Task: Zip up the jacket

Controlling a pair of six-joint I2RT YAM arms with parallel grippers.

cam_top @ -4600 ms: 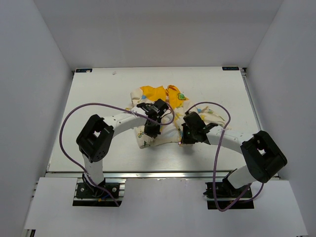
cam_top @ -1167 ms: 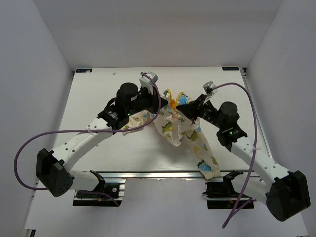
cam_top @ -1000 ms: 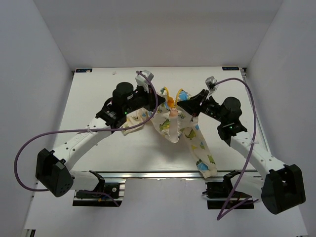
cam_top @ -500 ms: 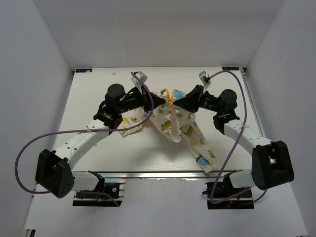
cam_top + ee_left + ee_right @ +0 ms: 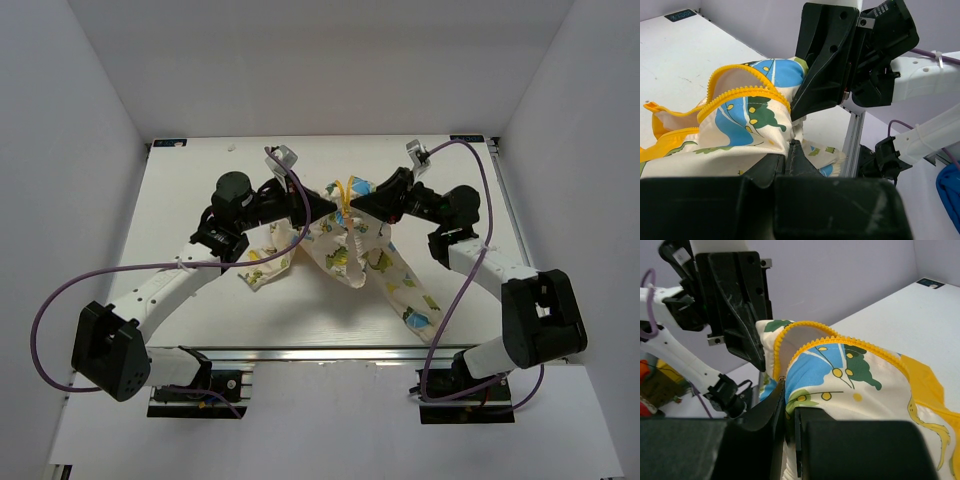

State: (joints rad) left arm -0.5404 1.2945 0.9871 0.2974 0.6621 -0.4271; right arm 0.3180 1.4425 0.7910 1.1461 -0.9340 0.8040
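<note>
The jacket (image 5: 350, 255), cream with blue, green and yellow prints and a yellow zipper strip, hangs above the table between my two grippers. My left gripper (image 5: 327, 203) is shut on the jacket's left front edge (image 5: 740, 125). My right gripper (image 5: 358, 203) is shut on the right front edge (image 5: 840, 375). The two grippers nearly touch, facing each other. The yellow zipper teeth (image 5: 742, 92) curve open above the jaws, unzipped, and they also show in the right wrist view (image 5: 840, 342). A sleeve (image 5: 410, 300) trails toward the near right, another (image 5: 262, 262) to the left.
The white table (image 5: 200, 190) lies under the jacket, with white walls around it. Purple cables (image 5: 120, 270) loop off both arms. The arm bases (image 5: 200, 385) sit at the near edge.
Both arms have lifted the jacket off the table and brought their grippers together at the far middle. The hanging right sleeve now trails toward the near right.
</note>
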